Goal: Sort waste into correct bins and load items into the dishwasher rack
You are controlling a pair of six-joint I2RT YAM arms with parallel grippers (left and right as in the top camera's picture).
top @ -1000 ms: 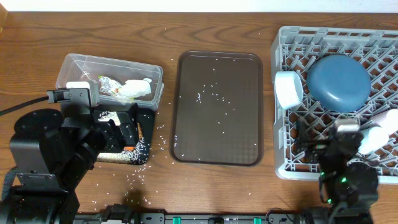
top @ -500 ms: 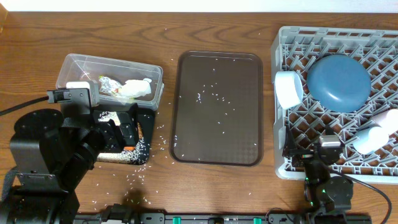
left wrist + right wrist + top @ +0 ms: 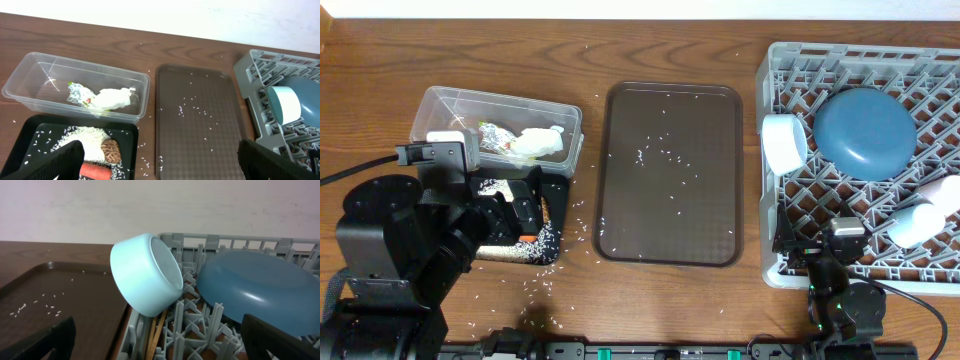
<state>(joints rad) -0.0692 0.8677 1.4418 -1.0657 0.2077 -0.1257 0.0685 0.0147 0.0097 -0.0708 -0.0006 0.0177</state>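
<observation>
The right gripper (image 3: 161, 342) gaped wide and empty at the near edge of the dishwasher rack (image 3: 800, 70), in which the white bowl (image 3: 145, 275) lay tipped beside the dark-blue plate (image 3: 255, 292). Far left of the rack, the left gripper (image 3: 165, 165) gaped wide above the black tray (image 3: 22, 145).

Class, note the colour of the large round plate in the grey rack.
The plate is dark blue, shown best in the overhead view.
</observation>
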